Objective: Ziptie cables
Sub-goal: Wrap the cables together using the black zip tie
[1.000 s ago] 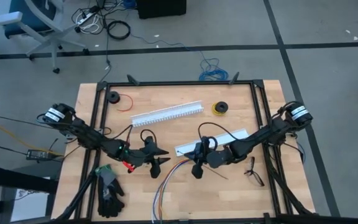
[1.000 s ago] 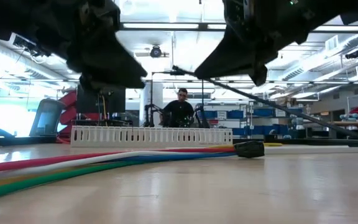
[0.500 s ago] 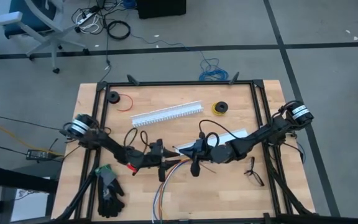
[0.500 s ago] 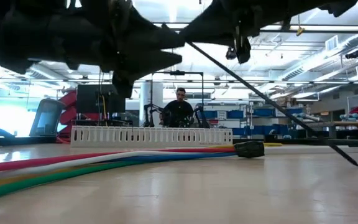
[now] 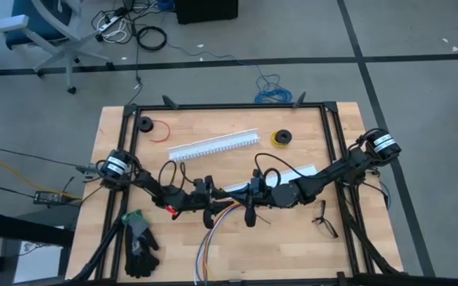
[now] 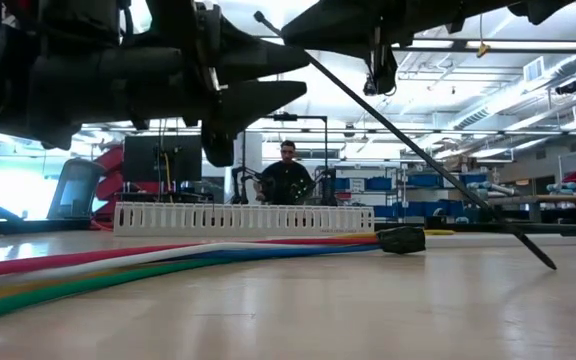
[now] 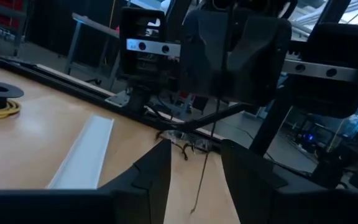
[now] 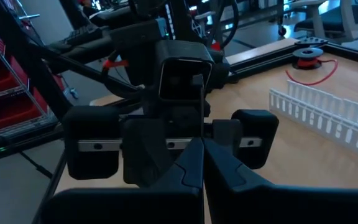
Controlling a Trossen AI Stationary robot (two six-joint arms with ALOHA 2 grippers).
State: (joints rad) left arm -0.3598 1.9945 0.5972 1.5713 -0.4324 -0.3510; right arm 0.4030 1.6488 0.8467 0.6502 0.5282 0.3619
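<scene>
The white slotted channel (image 5: 214, 144) lies across the far half of the wooden table (image 5: 293, 246), a long ribbed plastic strip. Nearer than it, past a second, flat white channel (image 5: 289, 176), the two grippers face each other almost touching. The right gripper (image 5: 248, 194) is clamped shut on the ziptie (image 6: 418, 155), a thin stiff black strip slanting down to the tabletop. The left gripper (image 5: 215, 197) stands partly open, its fingers (image 7: 151, 171) flanking the strip without gripping. The cables (image 5: 207, 238), smooth multicoloured wires, fan toward the near edge below both grippers. A black glove (image 5: 138, 246) lies off to the left; a pair of glasses lies on the wood to the cables' right.
</scene>
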